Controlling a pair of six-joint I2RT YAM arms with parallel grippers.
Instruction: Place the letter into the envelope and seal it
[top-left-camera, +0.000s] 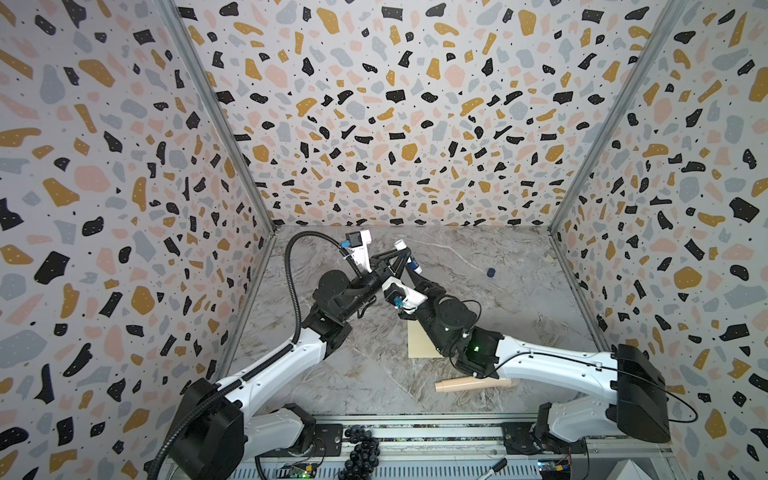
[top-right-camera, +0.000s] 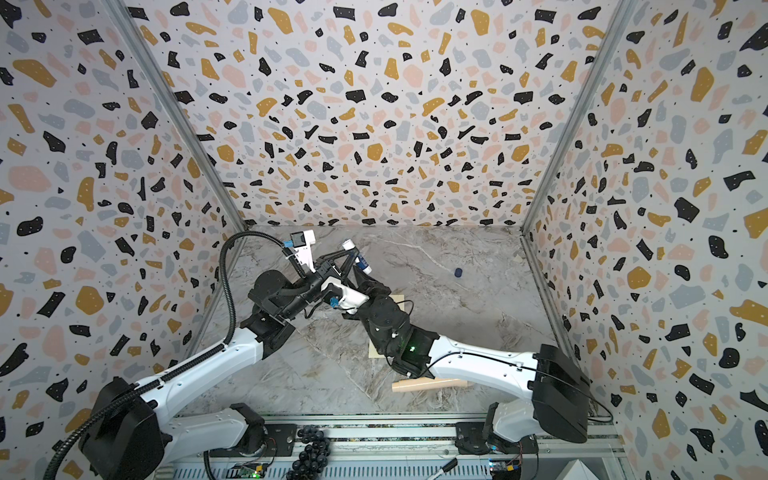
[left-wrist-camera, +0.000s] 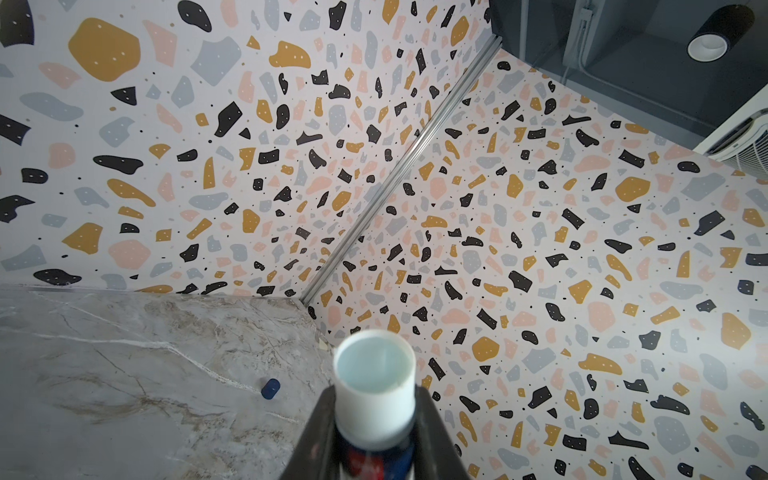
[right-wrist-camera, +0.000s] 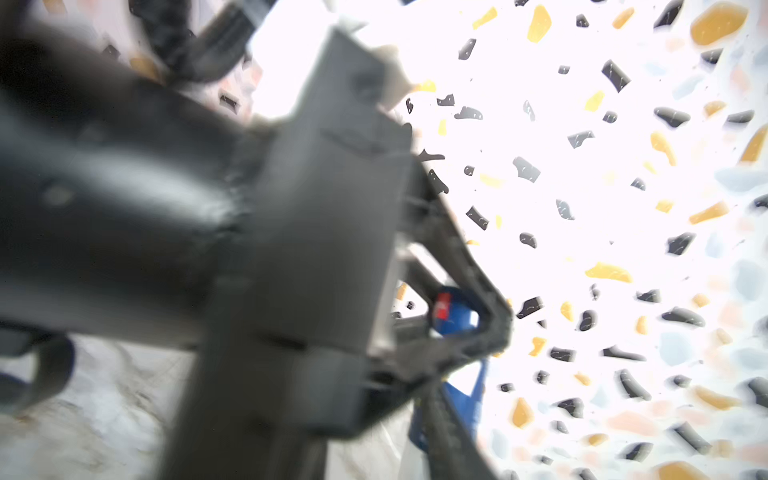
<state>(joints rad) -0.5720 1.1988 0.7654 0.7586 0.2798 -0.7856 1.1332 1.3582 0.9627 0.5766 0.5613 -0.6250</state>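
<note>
The envelope (top-left-camera: 419, 345), a pale cream-yellow rectangular piece of paper, is in neither gripper. The left gripper's (left-wrist-camera: 374, 401) black fingers (left-wrist-camera: 322, 419) are clenched on a white plastic glue stick (left-wrist-camera: 374, 370) with a dark blue label. They grip its barrel just below the open, uncapped end and hold it tilted in the air above the far part of the grey marble-patterned table (top-left-camera: 511, 332). The right gripper (top-left-camera: 420, 279) points level at the stick's lower end. Its wrist view is blurred and filled by the other arm, so it cannot be told whether its partly spread fingers touch the stick. A small dark blue cap (top-left-camera: 491, 272) lies on the table, well apart to the right of both grippers. The envelope lies flat near the table's middle, largely covered by the right arm in both top views. Nearer the front edge, partly under the same arm, lies a beige roll (top-left-camera: 461, 384).
</note>
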